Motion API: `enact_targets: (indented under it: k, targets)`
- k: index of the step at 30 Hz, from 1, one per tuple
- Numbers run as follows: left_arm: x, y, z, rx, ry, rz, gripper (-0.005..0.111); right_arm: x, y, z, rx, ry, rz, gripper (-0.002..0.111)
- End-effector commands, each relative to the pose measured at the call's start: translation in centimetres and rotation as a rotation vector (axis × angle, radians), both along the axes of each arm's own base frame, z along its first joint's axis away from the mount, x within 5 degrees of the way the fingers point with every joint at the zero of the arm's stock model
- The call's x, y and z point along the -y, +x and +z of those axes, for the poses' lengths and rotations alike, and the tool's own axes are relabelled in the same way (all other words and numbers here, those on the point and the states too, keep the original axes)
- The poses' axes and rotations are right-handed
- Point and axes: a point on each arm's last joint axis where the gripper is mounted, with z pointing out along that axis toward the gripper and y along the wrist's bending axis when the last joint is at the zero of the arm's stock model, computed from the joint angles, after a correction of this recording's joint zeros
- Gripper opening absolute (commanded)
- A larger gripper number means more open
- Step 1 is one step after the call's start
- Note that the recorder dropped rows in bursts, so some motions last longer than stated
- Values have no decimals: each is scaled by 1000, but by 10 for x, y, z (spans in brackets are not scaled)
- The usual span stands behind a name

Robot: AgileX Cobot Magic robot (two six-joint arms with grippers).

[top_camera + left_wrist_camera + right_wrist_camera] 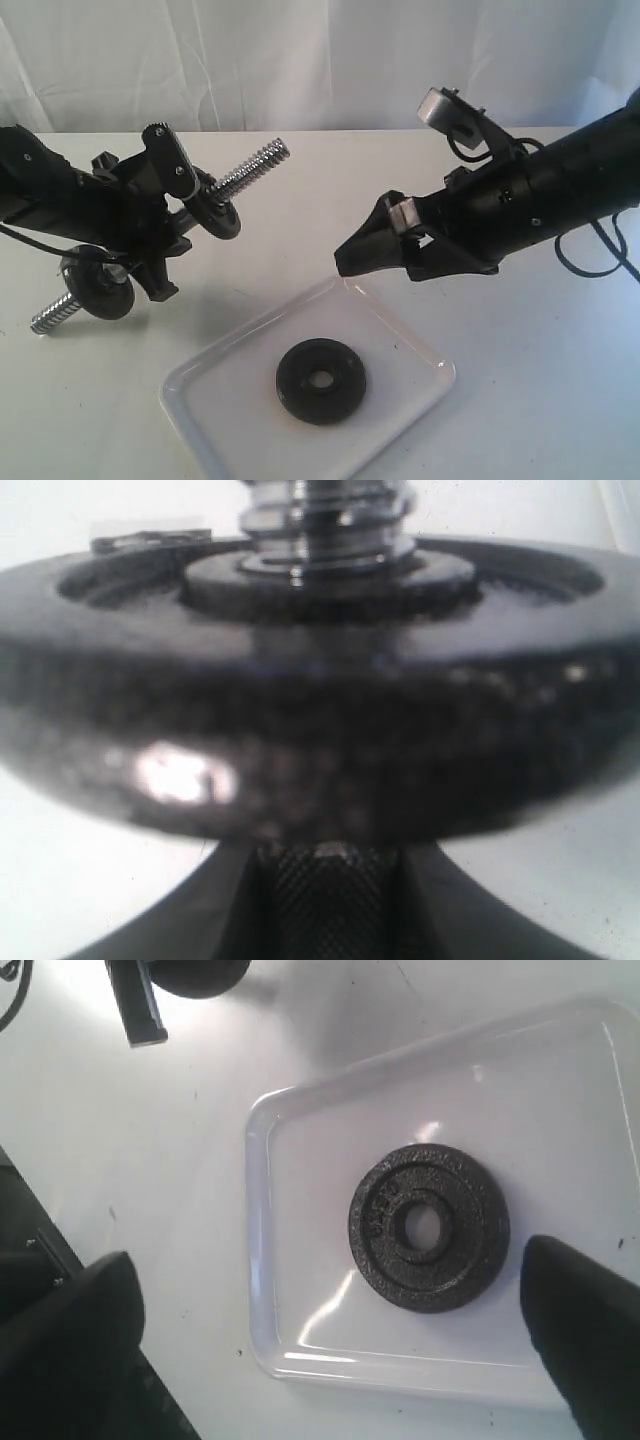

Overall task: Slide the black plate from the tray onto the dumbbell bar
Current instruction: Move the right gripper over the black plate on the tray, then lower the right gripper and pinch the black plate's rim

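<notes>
Fingers of the right gripper (348, 262) gaped at twelve o'clock of the heavy-looking black plate (321, 381), its rim probably the best hold; left fingers (168, 152) clenched the dumbbell bar (255, 165).

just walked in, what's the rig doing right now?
The left gripper holds the dumbbell bar tilted above the table, with a black disc already on the bar. The black plate lies flat in the white tray, not yet picked up. The right gripper hovers open near the tray's far corner, holding nothing.
</notes>
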Motion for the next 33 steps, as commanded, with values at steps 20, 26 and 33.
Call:
enact_targets:
  k: [20, 26, 33]
  targets:
    - [-6, 9, 41, 201, -98, 141, 0, -68, 0, -13, 198, -311, 110, 95]
    - [-6, 9, 41, 194, -111, 152, 0, -84, 8, -32, 173, -330, 126, 95]
    - [-7, 9, 42, 194, -127, 170, 0, -93, 18, -38, 163, -331, 109, 95]
